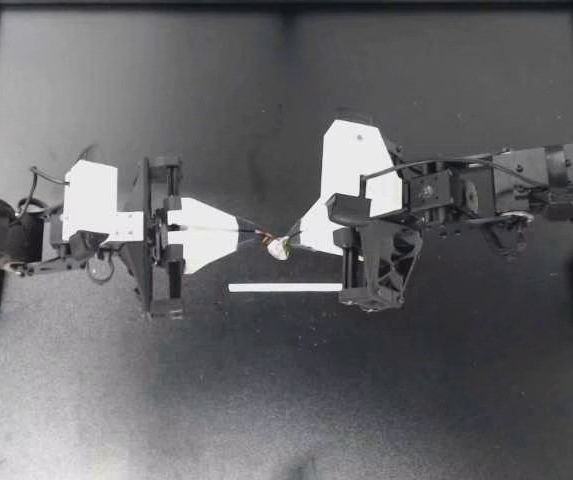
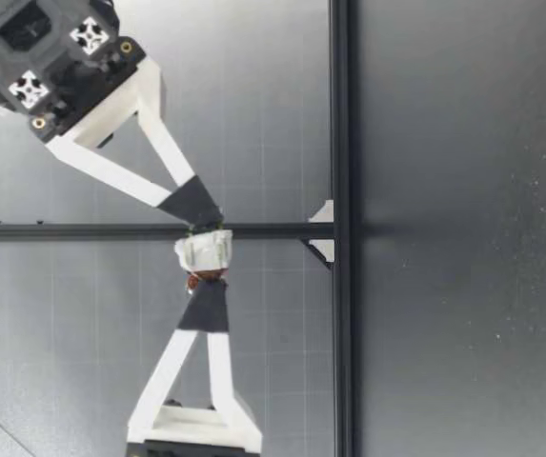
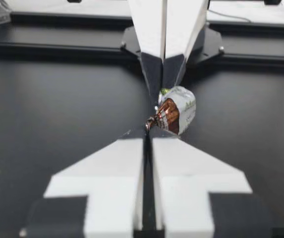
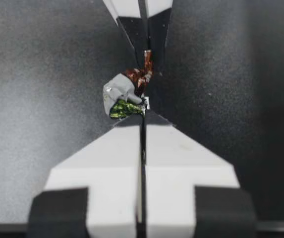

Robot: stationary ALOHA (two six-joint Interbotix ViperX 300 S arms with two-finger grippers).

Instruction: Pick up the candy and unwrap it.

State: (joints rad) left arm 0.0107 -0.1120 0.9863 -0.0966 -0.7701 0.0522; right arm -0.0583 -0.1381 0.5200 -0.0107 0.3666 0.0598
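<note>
Quick status: the candy (image 1: pixel 279 247) is up off the surface (image 1: pixel 116 400), strung between my 2 grippers about mid-table, with a white strip (image 1: pixel 286 288) lying on the surface nearby. My left gripper (image 1: pixel 251 232) has its fingers squeezed nearly flat together, and all they've got is the copper end (image 3: pixel 165 115) of the wrapper nipped at the very tips. My right gripper (image 1: pixel 296 236) is the same deal from the other side: fingers closed to a sliver, pinching the green end (image 4: pixel 123 109).

The low view shows it best. The candy (image 2: pixel 204 252) hangs well above the surface, with the right gripper (image 2: pixel 199 214) on one end and the left gripper (image 2: pixel 206 293) on the other, tips aimed at each other.

What matters for the next move is that the candy's long axis runs tip to tip, along the line between the 2 arms. Each twisted end points straight into the fingers holding it, and the right arm is nearer. Both wrist views show the silver body bulging a bit to 1 side of that line rather than sitting dead on it.

My read is that the pickup is done and the unwrap is the step in hand. I'd guess the move is pulling apart along that axis, maybe with a counter-twist. The risk is that both grips are on thin foil only, so an end could tear or slip and drop the candy.
</note>
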